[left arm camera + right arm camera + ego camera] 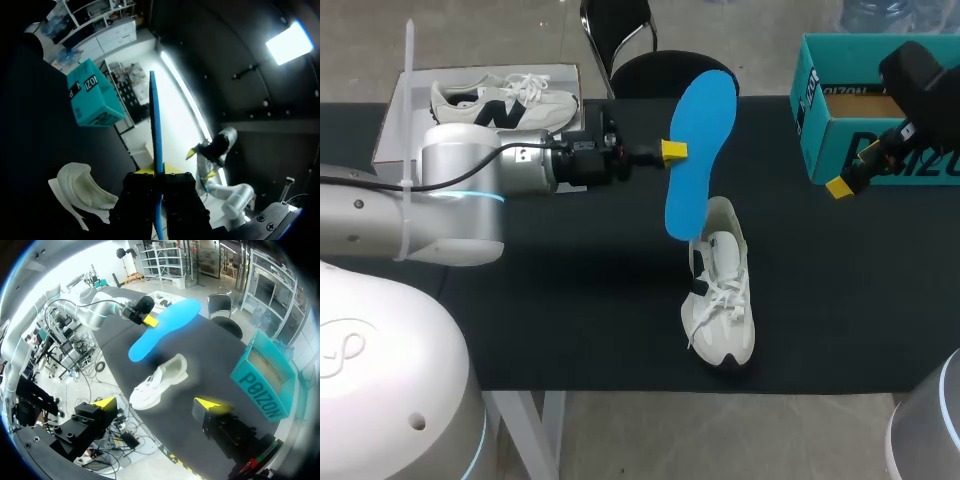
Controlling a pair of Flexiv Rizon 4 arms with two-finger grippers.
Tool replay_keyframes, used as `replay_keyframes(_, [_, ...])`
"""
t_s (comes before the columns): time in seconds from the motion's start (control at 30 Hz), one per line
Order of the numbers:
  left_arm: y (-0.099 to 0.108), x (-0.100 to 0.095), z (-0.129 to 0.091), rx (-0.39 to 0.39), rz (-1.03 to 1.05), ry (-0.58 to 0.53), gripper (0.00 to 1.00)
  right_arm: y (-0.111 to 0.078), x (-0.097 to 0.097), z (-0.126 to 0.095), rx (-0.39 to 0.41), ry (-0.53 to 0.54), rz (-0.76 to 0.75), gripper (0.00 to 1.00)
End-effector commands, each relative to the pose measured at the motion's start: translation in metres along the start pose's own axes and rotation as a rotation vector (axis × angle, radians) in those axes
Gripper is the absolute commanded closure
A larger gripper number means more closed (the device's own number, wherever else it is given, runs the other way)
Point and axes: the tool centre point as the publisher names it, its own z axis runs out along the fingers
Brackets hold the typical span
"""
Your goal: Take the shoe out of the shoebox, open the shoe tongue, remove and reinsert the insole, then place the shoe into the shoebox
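The white shoe (722,300) stands on its sole on the black bench (570,320), out of the box, with its toe toward the robot and its opening at the far end. Just above and beyond its heel, the left arm's fingers (673,151) are clenched on the blue insole (705,115). They pinch 1 long edge about midway, so the insole is held closer to flat, tilted with its narrower end down by the shoe's collar; I cannot tell whether it touches the shoe. This grip seems chosen to leave the lower end free to be steered into the opening, so I judge the step in hand to be reinsertion. The right arm's fingers (155,404) are released, spread wide with nothing between them. They sit well to the right of the shoe, near the teal shoebox (815,130), probably to stay clear until the shoe needs steadying. The shoebox has large dark lettering on its side, which I leave unread. Far to the left of the shoe, a 2nd shoe (500,98) with dark markings rests on a white box (390,130).
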Motion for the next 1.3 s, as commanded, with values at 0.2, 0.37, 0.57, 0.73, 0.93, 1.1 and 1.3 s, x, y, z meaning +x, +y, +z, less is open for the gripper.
replay_keyframes(0.2, [0.004, -0.005, 0.008, 0.079, -0.009, -0.039, 1.0, 0.0, 0.0, 0.002, -0.002, -0.001, 0.001, 0.0])
replay_keyframes(0.37, [0.004, -0.005, 0.008, 0.071, 0.001, -0.05, 1.0, 0.0, 0.0, 0.002, -0.002, -0.001, 0.001, 0.0])
replay_keyframes(0.57, [0.004, -0.005, 0.008, 0.071, 0.001, -0.05, 1.0, 0.0, 0.0, 0.002, -0.002, -0.001, 0.001, 0.0])
replay_keyframes(0.73, [0.004, -0.005, 0.008, 0.071, 0.001, -0.05, 1.0, 0.031, 0.005, -0.003, 0.147, -0.131, -0.015, 0.0])
replay_keyframes(0.93, [0.004, -0.005, 0.008, 0.071, 0.001, -0.05, 1.0, 0.059, 0.013, 0.019, 0.212, -0.156, -0.089, 0.0])
replay_keyframes(1.1, [0.004, -0.005, 0.008, 0.071, 0.001, -0.05, 1.0, 0.056, 0.017, 0.014, 0.18, -0.178, -0.095, 0.0])
replay_keyframes(1.3, [0.004, -0.005, 0.008, 0.071, 0.001, -0.05, 1.0, 0.034, 0.017, -0.011, 0.196, -0.22, -0.044, 0.0])
